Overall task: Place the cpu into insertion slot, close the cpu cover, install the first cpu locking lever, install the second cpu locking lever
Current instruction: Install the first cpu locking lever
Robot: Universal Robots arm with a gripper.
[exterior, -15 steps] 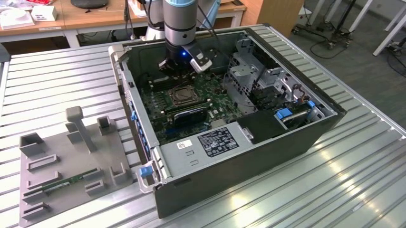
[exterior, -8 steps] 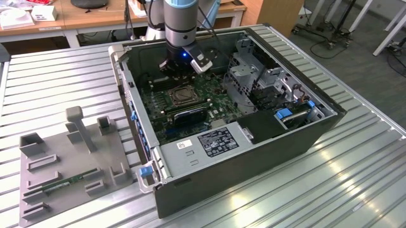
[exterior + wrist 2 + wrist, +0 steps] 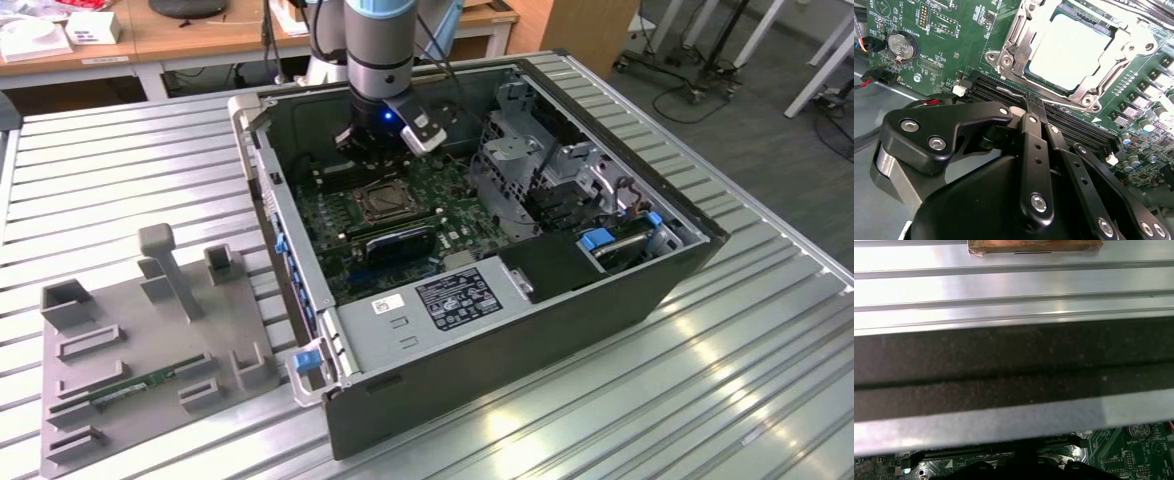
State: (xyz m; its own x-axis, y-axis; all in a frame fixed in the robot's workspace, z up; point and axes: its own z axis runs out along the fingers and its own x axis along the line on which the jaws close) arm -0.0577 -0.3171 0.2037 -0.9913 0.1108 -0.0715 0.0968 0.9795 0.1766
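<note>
Gripper fingers look pressed together at the tips with nothing pinched between them, going by the second wrist view. The arm is reaching down into the open computer case, and the gripper hangs low over the green motherboard, right above the black memory slots and just beside the CPU socket. Can't tell if the tips actually touch the board.

The cpu is sitting in the socket, pale face up. The cpu cover, that silvery frame with the cut-out middle, seems to be lying flat around it, so the chip shows through the opening. Can't make out whether the levers are latched.

There's a coin battery on the board, off to one side of the socket. Outside the case, on the exterior view's left, a grey fixture tray sits on the ribbed metal table with a green memory stick lying in it.
</note>
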